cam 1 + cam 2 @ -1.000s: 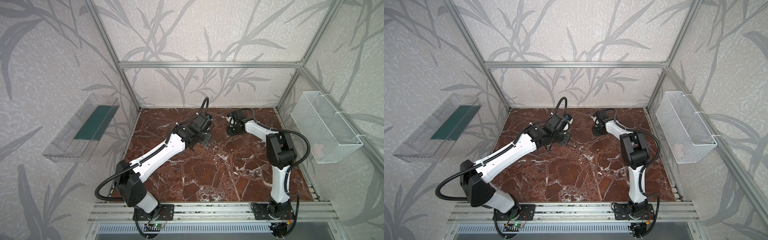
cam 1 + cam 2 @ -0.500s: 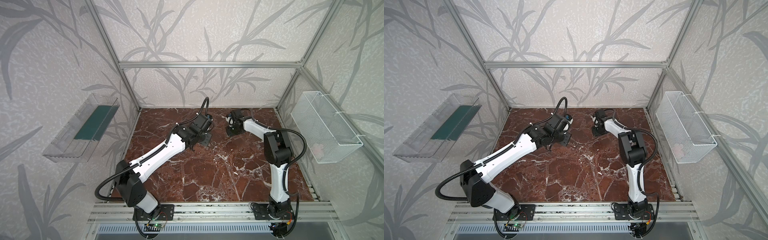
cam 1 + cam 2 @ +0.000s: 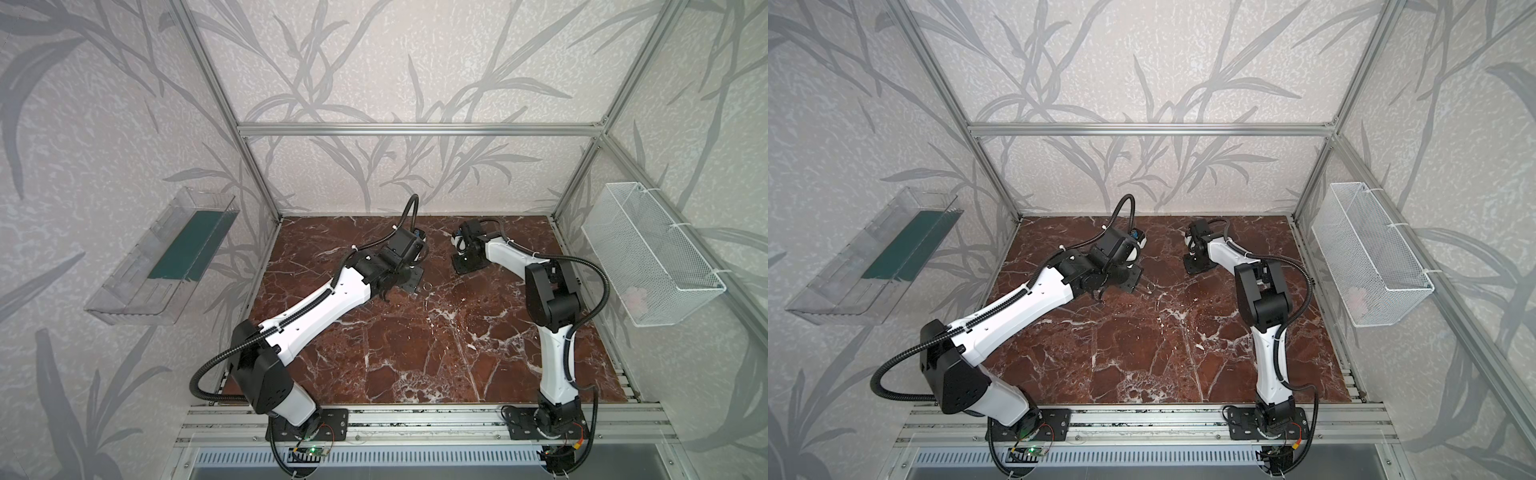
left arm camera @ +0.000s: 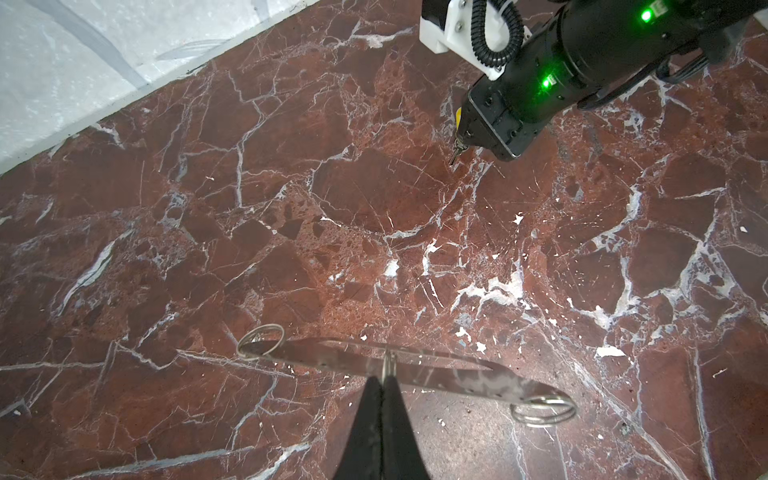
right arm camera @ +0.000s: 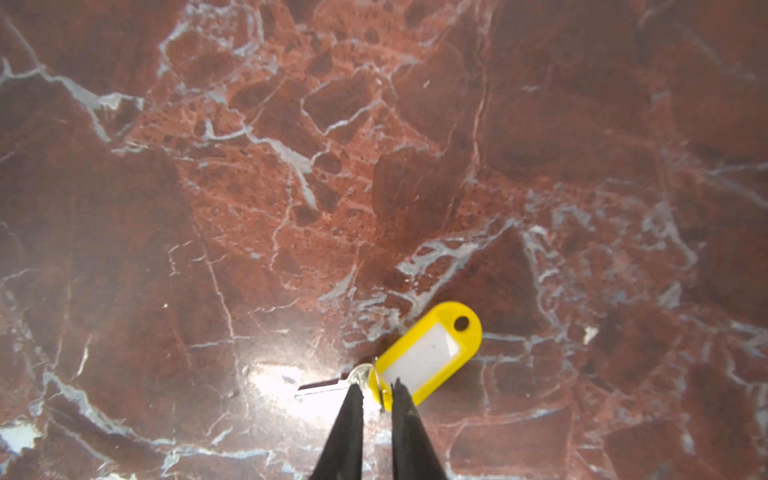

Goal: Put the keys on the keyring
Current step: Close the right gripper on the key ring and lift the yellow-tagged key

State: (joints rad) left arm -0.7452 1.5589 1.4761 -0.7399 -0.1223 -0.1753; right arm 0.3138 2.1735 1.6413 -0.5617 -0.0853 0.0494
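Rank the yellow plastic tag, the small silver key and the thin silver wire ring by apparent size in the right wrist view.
1. Yellow plastic tag, clearly largest.
2. Small silver key, though its head is partly covered.
3. Thin silver wire ring, smallest, partly hidden too.

red marble tabletop [image 3: 415, 353], leaf-patterned walls [image 3: 415, 62]

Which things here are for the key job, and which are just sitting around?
For the job: silver ring in the left gripper; key and yellow tag at the right gripper.
Just sitting around: clear tray; wire basket.
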